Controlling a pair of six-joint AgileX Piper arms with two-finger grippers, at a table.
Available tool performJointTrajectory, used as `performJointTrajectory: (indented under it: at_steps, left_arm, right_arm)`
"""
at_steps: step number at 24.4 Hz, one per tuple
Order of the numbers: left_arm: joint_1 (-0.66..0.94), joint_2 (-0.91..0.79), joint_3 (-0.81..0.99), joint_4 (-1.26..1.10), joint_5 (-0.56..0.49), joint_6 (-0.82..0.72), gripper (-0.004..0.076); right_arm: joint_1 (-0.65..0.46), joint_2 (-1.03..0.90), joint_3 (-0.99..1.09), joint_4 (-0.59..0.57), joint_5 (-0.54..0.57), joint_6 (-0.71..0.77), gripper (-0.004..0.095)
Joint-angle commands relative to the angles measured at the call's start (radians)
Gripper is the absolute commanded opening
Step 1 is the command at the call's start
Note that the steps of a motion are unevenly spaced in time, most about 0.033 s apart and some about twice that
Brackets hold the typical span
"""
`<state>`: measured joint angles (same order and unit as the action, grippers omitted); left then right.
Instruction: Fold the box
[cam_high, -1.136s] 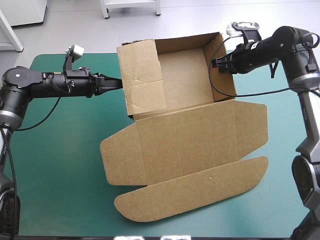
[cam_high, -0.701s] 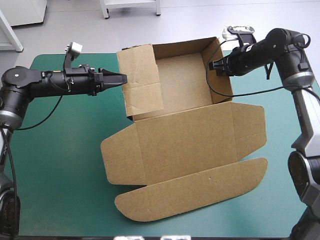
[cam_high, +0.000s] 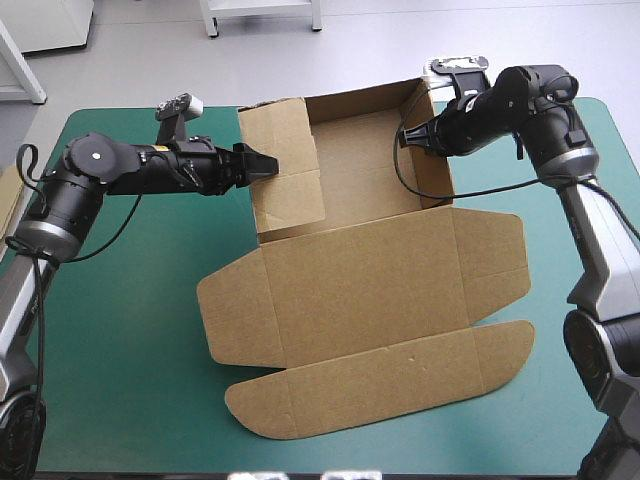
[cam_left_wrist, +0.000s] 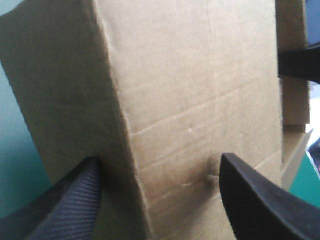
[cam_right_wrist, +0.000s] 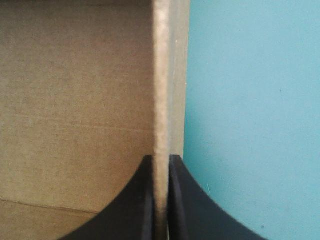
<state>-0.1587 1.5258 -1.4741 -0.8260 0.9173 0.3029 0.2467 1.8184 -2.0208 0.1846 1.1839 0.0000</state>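
Brown cardboard box sits mid-bench on the teal-green cover, walls up, lid flat. Right gripper has its fingers clamped on the right wall. Left gripper has its fingers spread, straddling the left wall's corner.

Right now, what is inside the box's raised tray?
Only bare brown floor shows inside the box. The flap at the left gripper leans inward and hides the floor beneath it.

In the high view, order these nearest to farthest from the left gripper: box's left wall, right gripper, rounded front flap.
1. Left wall, right at the left gripper.
2. Right gripper, on the opposite side.
3. Rounded front flap, toward the table's near edge.
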Motion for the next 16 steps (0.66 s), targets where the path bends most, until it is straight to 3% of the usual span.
performJointTrajectory:
  at_steps: [1, 3, 6, 9, 14, 16]
  left_arm:
    - [-0.083, -0.041, -0.058, 0.229, -0.086, -0.219, 0.0478]
    - [-0.14, -0.041, -0.06, 0.468, -0.107, -0.414, 0.0464]
    - [-0.178, -0.036, -0.06, 0.594, -0.143, -0.556, 0.0438]
    - [-0.206, 0.007, -0.06, 0.661, -0.153, -0.654, 0.0438]
    - [-0.236, 0.044, -0.062, 0.663, -0.15, -0.692, 0.0434]
    - [-0.251, 0.046, -0.062, 0.663, -0.155, -0.713, 0.0391]
  right_arm:
    - [0.039, -0.051, -0.033, -0.005, -0.053, 0.033, 0.0001]
    - [0.058, -0.051, -0.033, -0.019, -0.053, 0.04, 0.0001]
    - [0.073, -0.051, -0.033, -0.042, -0.057, 0.049, 0.0001]
    - [0.124, -0.051, -0.033, -0.17, -0.057, 0.081, 0.0001]
    - [0.172, -0.051, -0.033, -0.266, -0.05, 0.088, 0.0001]
    - [0.177, -0.051, -0.033, -0.28, -0.042, 0.09, 0.0001]
